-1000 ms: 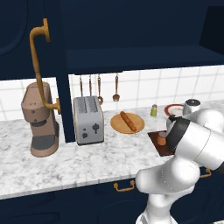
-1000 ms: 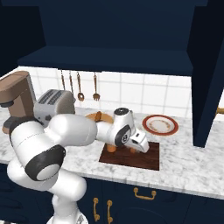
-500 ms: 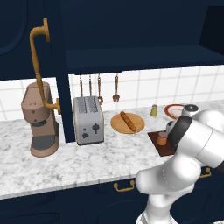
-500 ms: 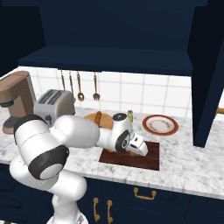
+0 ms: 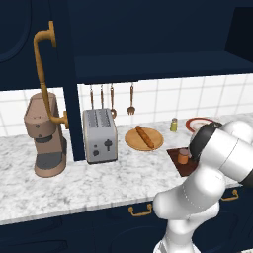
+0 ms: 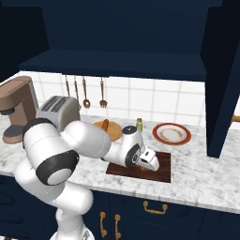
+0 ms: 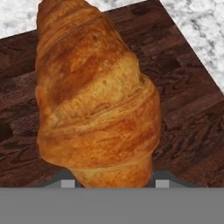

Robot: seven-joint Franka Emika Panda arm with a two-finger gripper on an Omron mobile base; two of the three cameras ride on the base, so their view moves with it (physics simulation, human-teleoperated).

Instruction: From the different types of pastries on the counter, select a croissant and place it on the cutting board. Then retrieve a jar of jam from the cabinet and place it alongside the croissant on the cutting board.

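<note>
While the arm bends low over the counter [image 6: 197, 176], its wrist reaches forward and down so that the gripper [image 6: 149, 161] sits just above the cutting board [image 6: 161, 168], and in the hand view the croissant [image 7: 94, 96] rests on the dark wood directly between the finger tips, though I cannot tell whether they pinch it or stand apart. Bare board shows on both sides of the pastry, with marble beyond the board's far corner; the red-rimmed plate [image 6: 171, 133] lies near behind, and the baguette [image 5: 145, 137] sits on its round wooden plate [image 5: 144, 140] to the left.

Glossy white rounded arm [image 6: 79, 140] segments with dark grey joint rings
</note>
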